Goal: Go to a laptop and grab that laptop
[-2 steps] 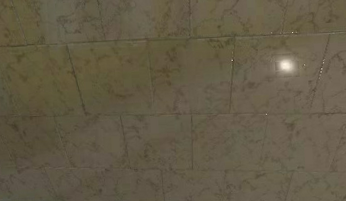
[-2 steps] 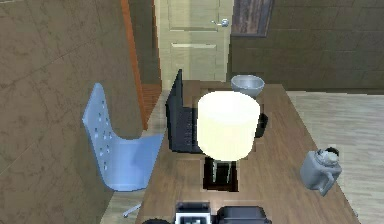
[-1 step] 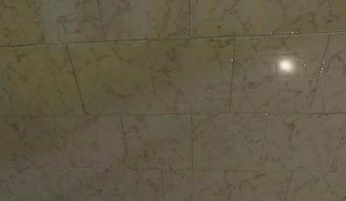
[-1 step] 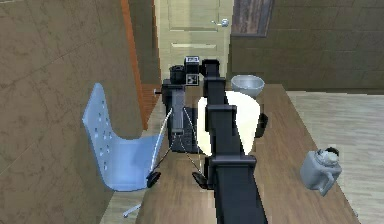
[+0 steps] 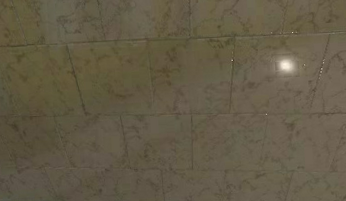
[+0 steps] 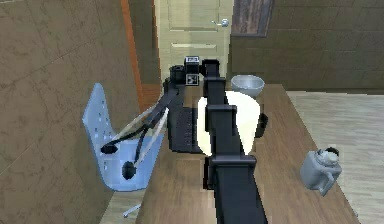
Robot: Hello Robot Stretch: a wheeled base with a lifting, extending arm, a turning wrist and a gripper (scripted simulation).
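My arm [image 6: 228, 150] rises as a dark bar over a wooden table [image 6: 290, 135] in the arm side view, with two white marker squares [image 6: 200, 68] at its far end. Left of them the gripper's dark body trails two thin fingers down-left, and the gripper [image 6: 120, 155] ends in front of a pale blue chair [image 6: 105, 130]. I cannot tell whether it holds anything. A dark upright slab [image 6: 183, 125] stands on the table just left of the arm. Its shape is too unclear to call it a laptop.
A white round dish [image 6: 238, 118] lies partly under the arm, with a grey bowl [image 6: 247, 85] behind it and a grey jug [image 6: 320, 170] at the table's right. A pale door [image 6: 195, 30] stands beyond. A mottled tiled wall [image 5: 171, 99] stands close ahead in the forward view.
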